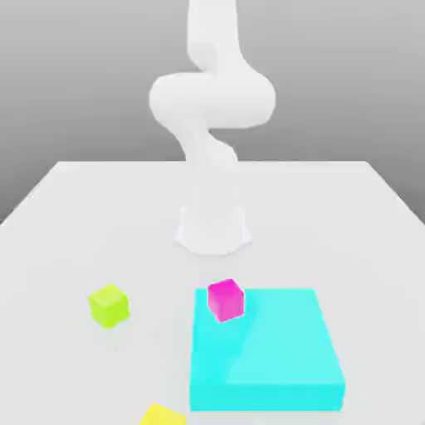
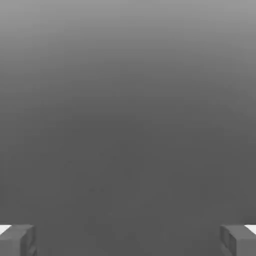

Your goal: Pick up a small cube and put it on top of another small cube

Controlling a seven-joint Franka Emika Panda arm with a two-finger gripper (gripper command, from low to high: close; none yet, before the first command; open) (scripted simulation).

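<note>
Three smooth cubes, magenta (image 1: 226, 300), lime (image 1: 109, 306) and yellow (image 1: 164, 416), a flat cyan block (image 1: 264, 349); tool (image 2: 128, 241) spread wide.

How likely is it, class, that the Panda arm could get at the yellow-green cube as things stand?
Probably yes: the yellow-green cube sits on bare table, apart from the cyan block and the magenta cube, and the gripper is open.

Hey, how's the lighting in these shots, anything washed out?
Exterior view: very bright, the white arm nearly bleaching into the pale table, cube colours vivid; hand view: dim grey gradient, lighter toward one edge.
</note>
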